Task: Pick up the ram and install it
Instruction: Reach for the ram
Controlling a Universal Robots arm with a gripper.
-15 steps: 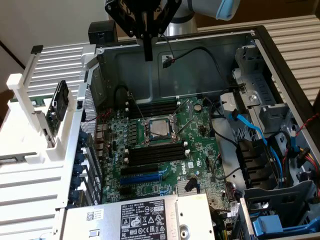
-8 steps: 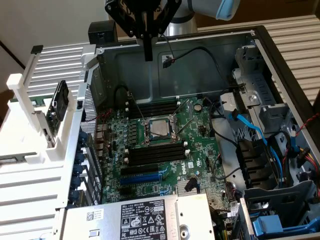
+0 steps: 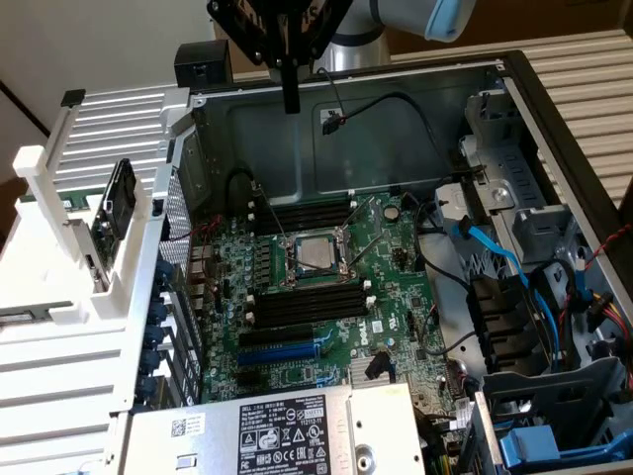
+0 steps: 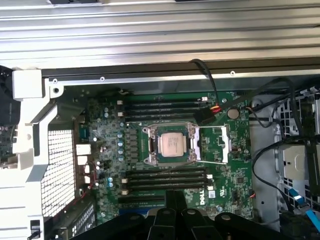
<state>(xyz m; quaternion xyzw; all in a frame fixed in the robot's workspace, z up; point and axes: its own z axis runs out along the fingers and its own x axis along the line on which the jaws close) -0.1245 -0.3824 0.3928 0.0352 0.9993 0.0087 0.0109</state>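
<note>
The tool (image 3: 290,103) hangs high over the open case (image 3: 396,109), up by its far wall, with its two slim black fingers pressed flat together. I can't make out anything between them, so this looks like an empty, fully closed grip. From the wrist view the joined fingertips of the tool (image 4: 175,200) point down at the motherboard (image 4: 235,170), above the lower bank of memory slots (image 4: 165,180).

And the ram (image 3: 119,198)? It's outside the case, on the exterior view's left. It's a dark stick standing on end, a little tilted, in a white rack (image 3: 109,267) just beside the case's perforated side wall. It is well apart from the tool and not yet picked up.

Inside the case the motherboard lies flat on the floor. The processor socket (image 3: 315,254) sits in the middle with its silver lid showing. One bank of long black memory slots (image 3: 307,213) lies on the far side of it and another (image 3: 307,305) on the near side. A blue expansion slot (image 3: 282,348) runs closer to the near edge, just ahead of the power supply (image 3: 287,435) with its black label.
</note>
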